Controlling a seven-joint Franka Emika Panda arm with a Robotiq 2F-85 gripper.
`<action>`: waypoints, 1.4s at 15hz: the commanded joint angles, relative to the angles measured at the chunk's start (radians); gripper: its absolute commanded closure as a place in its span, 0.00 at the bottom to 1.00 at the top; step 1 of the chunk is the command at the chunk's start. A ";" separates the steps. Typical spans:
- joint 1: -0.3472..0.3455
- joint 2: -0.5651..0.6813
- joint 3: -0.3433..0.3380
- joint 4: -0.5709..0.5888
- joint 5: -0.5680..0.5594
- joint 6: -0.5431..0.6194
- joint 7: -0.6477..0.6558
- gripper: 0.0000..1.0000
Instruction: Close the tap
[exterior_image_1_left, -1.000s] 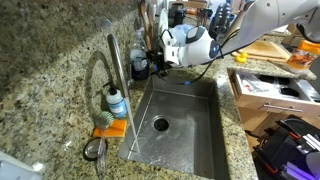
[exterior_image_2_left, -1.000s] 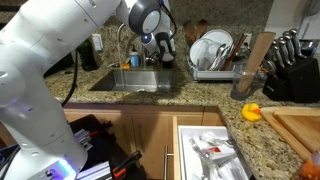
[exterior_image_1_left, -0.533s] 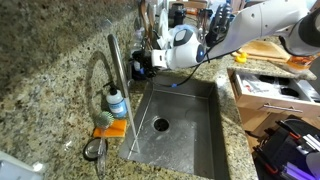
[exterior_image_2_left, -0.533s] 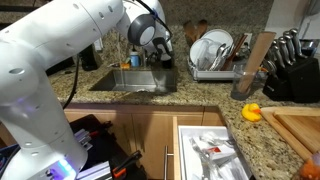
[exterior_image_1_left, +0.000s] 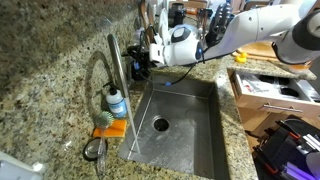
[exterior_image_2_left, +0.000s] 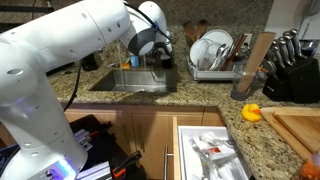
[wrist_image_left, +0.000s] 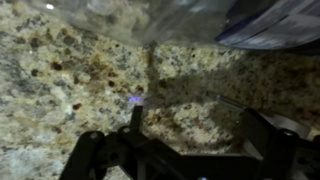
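The tap (exterior_image_1_left: 113, 75) is a tall brushed-silver faucet with a thin upright stem and an arched gooseneck, standing at the left edge of the sink. In an exterior view it is mostly hidden behind my arm (exterior_image_2_left: 126, 42). My gripper (exterior_image_1_left: 139, 62) hovers at the back corner of the sink, close to the right of the stem's upper part and not touching it. In the wrist view the gripper (wrist_image_left: 178, 142) is open, with only granite between the fingers. A thin blurred rod (wrist_image_left: 150, 60) shows ahead; I cannot tell if it is the stem.
A small clear bottle with a black pump top (exterior_image_1_left: 117, 102) and an orange sponge (exterior_image_1_left: 108, 128) sit at the tap's base. The steel sink (exterior_image_1_left: 180, 125) lies below. A dish rack (exterior_image_2_left: 215, 55), a knife block (exterior_image_2_left: 290, 70), a yellow duck (exterior_image_2_left: 252, 112) and an open drawer (exterior_image_2_left: 215, 150) are nearby.
My gripper has moved from over the sink's back edge toward the tap's stem. The tap and the bottle have not moved.
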 joint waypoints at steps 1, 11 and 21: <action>-0.007 0.030 0.039 0.029 0.004 0.038 -0.020 0.00; 0.070 -0.227 -0.298 -0.236 0.368 -0.046 0.080 0.00; 0.106 -0.125 -0.283 -0.030 0.121 -0.062 0.029 0.00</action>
